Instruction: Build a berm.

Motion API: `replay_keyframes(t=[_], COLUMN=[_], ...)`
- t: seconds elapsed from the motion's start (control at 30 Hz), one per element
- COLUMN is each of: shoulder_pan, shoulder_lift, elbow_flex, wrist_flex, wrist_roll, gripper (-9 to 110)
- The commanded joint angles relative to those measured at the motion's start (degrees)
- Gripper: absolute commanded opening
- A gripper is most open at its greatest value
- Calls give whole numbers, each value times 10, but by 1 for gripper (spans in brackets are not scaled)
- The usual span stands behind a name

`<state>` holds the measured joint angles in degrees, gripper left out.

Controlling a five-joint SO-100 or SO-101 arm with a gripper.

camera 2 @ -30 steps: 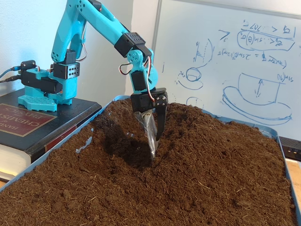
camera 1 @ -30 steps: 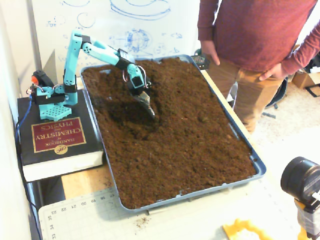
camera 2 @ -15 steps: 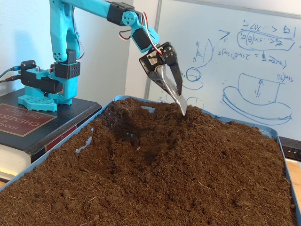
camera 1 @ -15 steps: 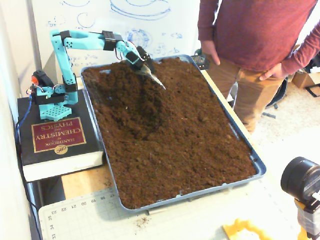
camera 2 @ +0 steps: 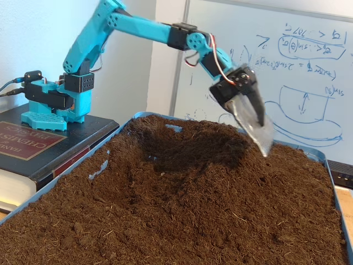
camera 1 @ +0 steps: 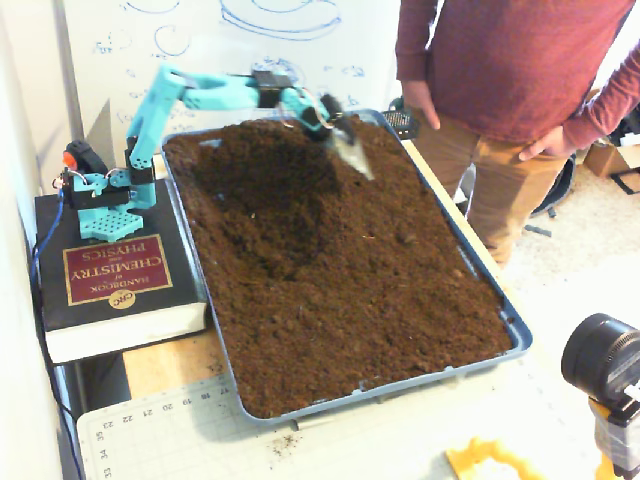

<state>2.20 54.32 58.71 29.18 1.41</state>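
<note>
In both fixed views a blue tray [camera 1: 515, 335] [camera 2: 71, 165] is filled with dark-brown crumbly soil. A darker dug hollow [camera 1: 265, 215] [camera 2: 182, 152] lies near the arm's end of the tray. Beside it the soil rises into a low sloping ridge, the berm [camera 1: 375, 215] [camera 2: 276, 165]. My teal arm reaches out over the far part of the tray. Its gripper [camera 1: 360, 162] [camera 2: 265, 142] carries a silver scoop-shaped blade with a black finger lying against it, so it looks shut. It hangs just above the soil, tip down, with no visible soil on the blade.
The arm's base [camera 1: 100, 195] stands on a thick book [camera 1: 115, 280] left of the tray. A person [camera 1: 500, 80] stands at the tray's right side. A whiteboard [camera 2: 298, 66] is behind. A camera [camera 1: 605, 360], a cutting mat [camera 1: 160, 430] and a yellow object [camera 1: 490, 462] lie in front.
The gripper rose out of the hollow and swung toward the tray's far right side. It now hovers above the raised soil with the arm stretched out.
</note>
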Motion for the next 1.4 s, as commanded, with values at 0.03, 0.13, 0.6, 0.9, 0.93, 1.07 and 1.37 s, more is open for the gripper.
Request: replay_keyframes(t=[0.03,0.13,0.6,0.9,0.93,1.07,1.37], shoulder_pan=[44,49,13,-11,-11,-11,-9], shoulder_lift=[-54,-133,-332,-338,-328,-281,-156], elbow_flex=[-184,-241,-384,-283,-268,-206,-19], wrist_flex=[0,-8,-2,1,1,1,1], wrist_roll=[4,3,3,3,3,-29,-76], gripper=[0,0,0,0,0,0,0])
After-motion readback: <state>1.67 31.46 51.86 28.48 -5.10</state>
